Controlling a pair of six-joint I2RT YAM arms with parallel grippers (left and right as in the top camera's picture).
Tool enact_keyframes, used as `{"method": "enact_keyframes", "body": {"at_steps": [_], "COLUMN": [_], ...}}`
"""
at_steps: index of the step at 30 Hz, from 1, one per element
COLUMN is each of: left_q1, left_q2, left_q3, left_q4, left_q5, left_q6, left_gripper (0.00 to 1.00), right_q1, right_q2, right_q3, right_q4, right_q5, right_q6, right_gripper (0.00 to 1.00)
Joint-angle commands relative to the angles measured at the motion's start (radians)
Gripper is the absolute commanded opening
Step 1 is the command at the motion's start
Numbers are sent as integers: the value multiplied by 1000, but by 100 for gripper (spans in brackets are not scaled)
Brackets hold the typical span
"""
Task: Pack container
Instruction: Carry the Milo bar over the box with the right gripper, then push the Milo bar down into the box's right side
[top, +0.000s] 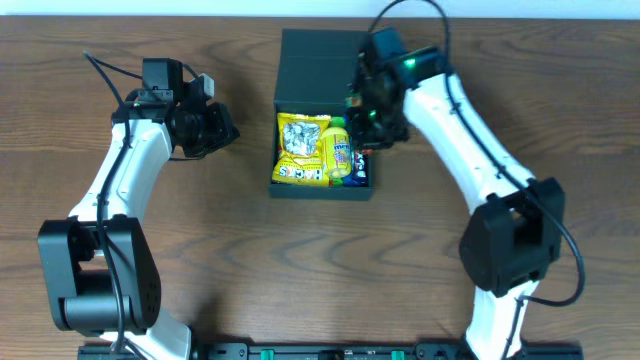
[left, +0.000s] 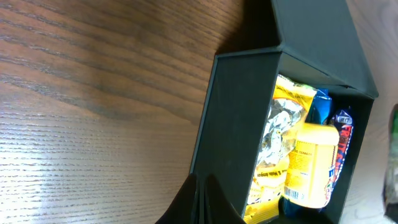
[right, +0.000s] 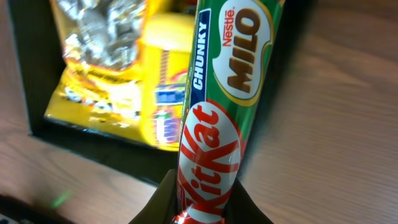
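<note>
Clamping the KitKat Chunky Milo bar (right: 214, 112) by its end in the right fingers (right: 157, 202), lengthwise over the right wall of the open container (top: 320, 190) at mid-desk (top: 250, 260), seemingly to slot beside the yellow bottle (top: 340, 150) and yellow snack packet (top: 302, 148), with left fingers (left: 186, 202) closed, empty, parked aside.

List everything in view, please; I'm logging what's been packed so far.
container: one, dark teal-green, table centre, open
snack packet: one, yellow, in container, left
bottle: one, yellow, in container, beside packet
wrappers: count unclear, blue and red, in container, right side
KitKat bar: one, green and red, held over container's right edge
table: one, brown wood
left end effector: one, black, left of container, shut, empty
right end effector: one, black, over container, shut on KitKat bar
</note>
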Motion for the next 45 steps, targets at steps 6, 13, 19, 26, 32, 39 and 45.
{"method": "enact_keyframes", "body": {"at_steps": [6,13,19,26,32,39,45], "left_q1": [-3,-3,-3,-3,-3,-3,-3], "left_q2": [-8,-8,-8,-8,-8,-8,-8], "left_q3": [-8,-8,-8,-8,-8,-8,-8], "left_q4": [-5,-5,-4,-4,-4,-5,-9], "left_q5": [27,27,27,27,26,26,26], "left_q6": [18,18,18,18,18,18,18], "left_gripper": [6,6,6,6,6,6,7], "right_q1": [88,87,89,89,73,39,31], "right_q2": [8,10,10,10,8,8,8], "right_q3": [-34,-53,-53,-51,-3,15,-1], "right_q4": [29,39,34,30,31,44,80], "right_q5": [141,179,179,179,180,230,231], "right_q6": [71,111,111,110,95,95,95], "right_gripper": [1,2,27,89,65,9,12]}}
